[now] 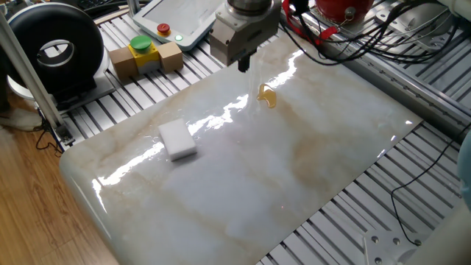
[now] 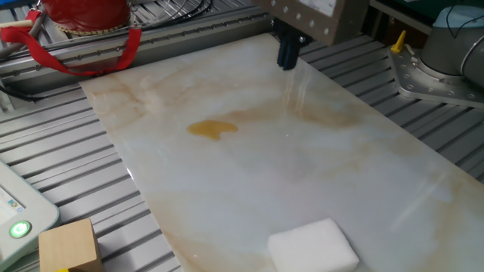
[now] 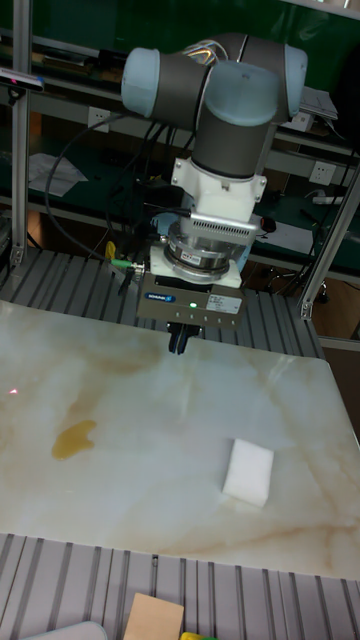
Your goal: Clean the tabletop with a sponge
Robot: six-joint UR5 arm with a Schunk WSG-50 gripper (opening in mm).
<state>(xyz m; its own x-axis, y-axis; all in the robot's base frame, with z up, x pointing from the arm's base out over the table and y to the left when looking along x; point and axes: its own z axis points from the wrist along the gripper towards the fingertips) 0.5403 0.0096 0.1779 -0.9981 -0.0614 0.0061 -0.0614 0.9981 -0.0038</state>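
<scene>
My claw (image 3: 181, 341) hangs over the far edge of the surface (image 1: 309, 177), fingers pressed together, gripping nothing. Sponge (image 1: 177, 138) lies flat on the marble, well apart from me, nothing between us. Amber stain (image 1: 267, 96) sits near my claw. Off the slab: cardboard box (image 1: 146, 57) with a yellow-green button, red strap, black cables, black round unit (image 1: 53, 46). Sponge is cut off at the bottom edge in the other fixed view.
</scene>
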